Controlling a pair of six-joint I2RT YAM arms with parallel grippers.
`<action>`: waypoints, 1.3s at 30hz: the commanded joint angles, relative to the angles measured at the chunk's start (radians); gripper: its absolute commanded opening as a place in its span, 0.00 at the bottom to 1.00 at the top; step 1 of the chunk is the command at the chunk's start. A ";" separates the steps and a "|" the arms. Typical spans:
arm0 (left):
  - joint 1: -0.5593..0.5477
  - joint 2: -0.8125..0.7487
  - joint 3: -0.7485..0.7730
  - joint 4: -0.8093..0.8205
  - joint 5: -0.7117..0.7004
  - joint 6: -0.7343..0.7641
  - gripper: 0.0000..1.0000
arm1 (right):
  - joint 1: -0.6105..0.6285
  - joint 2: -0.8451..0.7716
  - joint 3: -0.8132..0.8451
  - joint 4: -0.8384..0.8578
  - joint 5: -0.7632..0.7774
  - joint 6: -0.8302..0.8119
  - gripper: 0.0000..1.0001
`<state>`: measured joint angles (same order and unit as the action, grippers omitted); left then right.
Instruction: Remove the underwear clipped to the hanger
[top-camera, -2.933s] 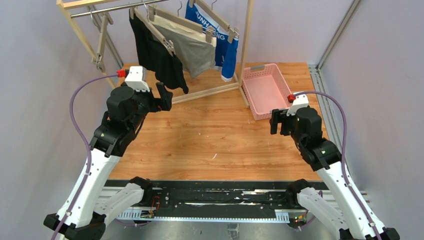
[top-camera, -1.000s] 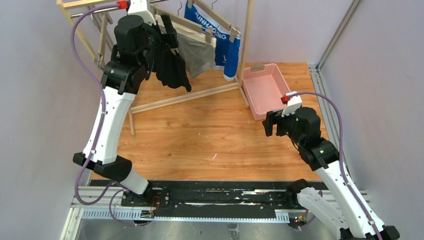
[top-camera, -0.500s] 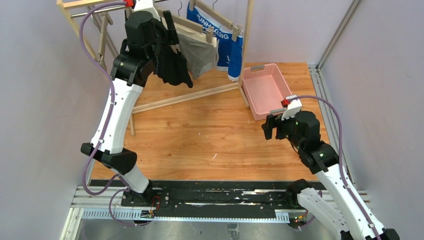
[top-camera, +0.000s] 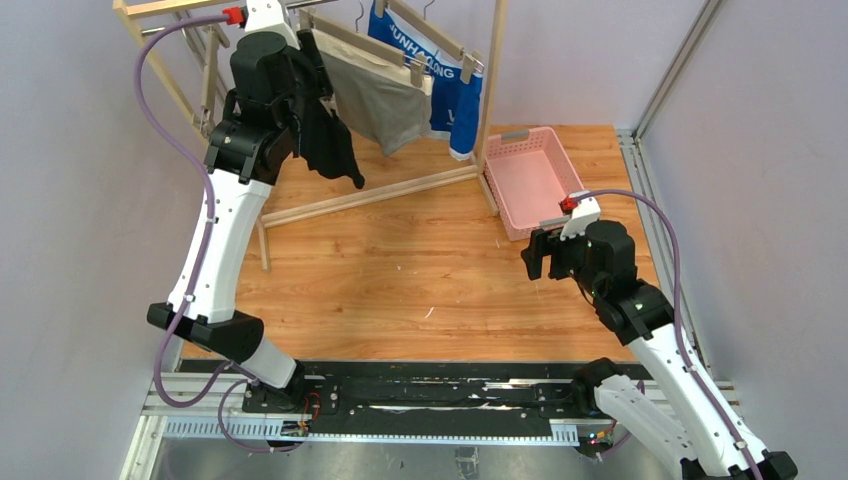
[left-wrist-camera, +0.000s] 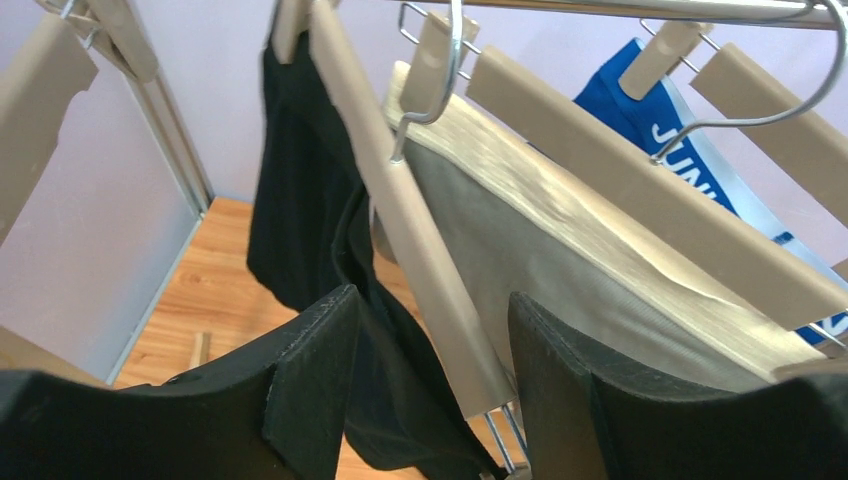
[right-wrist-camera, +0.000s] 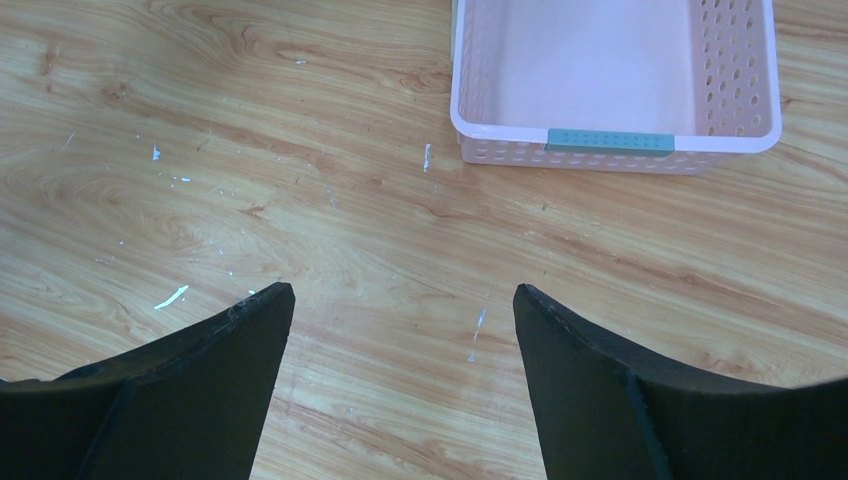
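Note:
Three shorts hang from clip hangers on a wooden rack: black underwear on the left, grey underwear in the middle and blue underwear on the right. My left gripper is raised at the rack. In the left wrist view it is open. The end of the black pair's wooden hanger bar and a fold of the black underwear lie between its fingers. The grey underwear and blue underwear hang behind. My right gripper is open and empty over the table.
A pink basket stands on the wooden table right of the rack, just beyond my right gripper; its near rim shows in the right wrist view. The rack's wooden base bar lies across the table's back. Walls stand close on both sides.

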<state>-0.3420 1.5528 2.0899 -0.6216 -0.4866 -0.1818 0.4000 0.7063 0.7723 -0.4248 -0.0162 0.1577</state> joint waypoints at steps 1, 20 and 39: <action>0.013 -0.043 -0.040 0.055 -0.030 -0.002 0.62 | 0.020 0.006 -0.002 -0.003 -0.004 0.016 0.83; 0.032 -0.008 -0.049 0.053 0.001 0.010 0.45 | 0.021 0.007 0.003 0.000 0.008 0.022 0.83; 0.038 -0.015 -0.060 0.096 0.012 0.038 0.00 | 0.020 -0.002 -0.020 0.008 0.019 0.019 0.83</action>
<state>-0.3099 1.5520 2.0342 -0.5846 -0.4847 -0.1696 0.4019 0.7162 0.7700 -0.4244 -0.0074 0.1684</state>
